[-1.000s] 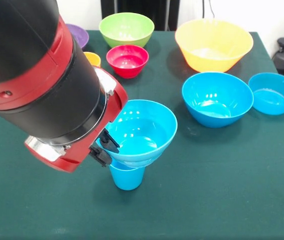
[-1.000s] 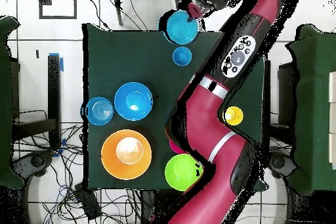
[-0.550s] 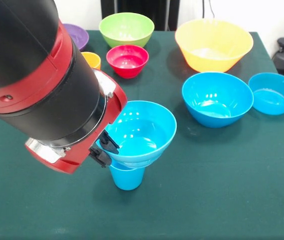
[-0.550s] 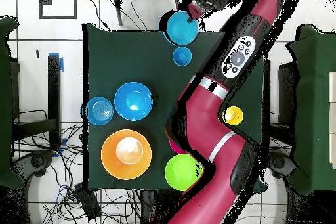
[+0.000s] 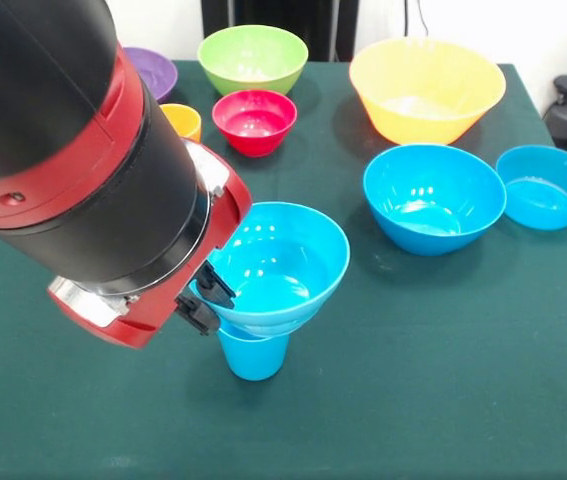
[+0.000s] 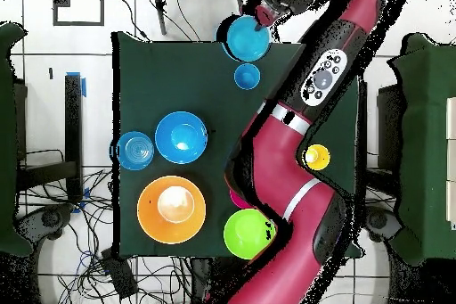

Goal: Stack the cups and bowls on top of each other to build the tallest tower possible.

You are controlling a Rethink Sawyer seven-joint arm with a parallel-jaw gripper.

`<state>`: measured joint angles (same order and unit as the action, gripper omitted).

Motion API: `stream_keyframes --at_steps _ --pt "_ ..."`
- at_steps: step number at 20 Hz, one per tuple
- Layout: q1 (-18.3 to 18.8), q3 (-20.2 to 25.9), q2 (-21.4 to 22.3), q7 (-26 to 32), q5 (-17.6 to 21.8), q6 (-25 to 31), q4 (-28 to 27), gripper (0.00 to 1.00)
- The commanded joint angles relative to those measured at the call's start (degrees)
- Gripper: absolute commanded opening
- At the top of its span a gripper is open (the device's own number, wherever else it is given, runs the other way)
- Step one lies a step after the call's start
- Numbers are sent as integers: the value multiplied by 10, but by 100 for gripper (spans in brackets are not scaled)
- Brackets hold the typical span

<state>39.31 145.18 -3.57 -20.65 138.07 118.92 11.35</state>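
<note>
- The jaws are closed to a narrow pinch on the near-left rim of a light blue bowl [image 5: 293,250], one tip inside the wall and one outside. The arm [image 5: 73,150] blocks the left half of the front view.
- This bowl is held up in front of the blue cup [image 5: 253,358], which stands upright on the desk [image 5: 443,380] near the front edge.
- From the front, the bowl's base appears to meet the cup's mouth. From overhead, the bowl [image 6: 247,37] and the cup [image 6: 248,76] show apart. I judge the bowl is held well above the desk, off to the front of the cup, and is not seated.
- Change over the last second: the bowl's right rim has edged slightly left and the arm has shifted with it. Nothing else has moved.
- My reading is that the bowl has yet to be brought over the cup, so the tower's second tier is not yet placed.
- Unused stock, all apart from one another:
  - mid-size blue bowl [image 5: 433,195], centre right
  - small blue bowl [image 5: 546,185], far right edge
  - large yellow-orange bowl [image 5: 427,85], at the back, right of centre
  - green bowl [image 5: 253,57], purple bowl [image 5: 153,68] and red bowl [image 5: 254,120], far left
  - orange cup [image 5: 185,118], beside the red bowl
- Risk: the narrow cup under a wide bowl will tip if the release is off-centre.
</note>
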Motion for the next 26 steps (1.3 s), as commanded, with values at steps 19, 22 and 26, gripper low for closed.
stream_keyframes --at_steps 19,22,26 --pt "24 -173 1 155 -36 -32 -7 0" --pt "27 -194 -1 141 -61 -24 2 0" --pt "31 -225 -4 118 -102 -11 19 0"
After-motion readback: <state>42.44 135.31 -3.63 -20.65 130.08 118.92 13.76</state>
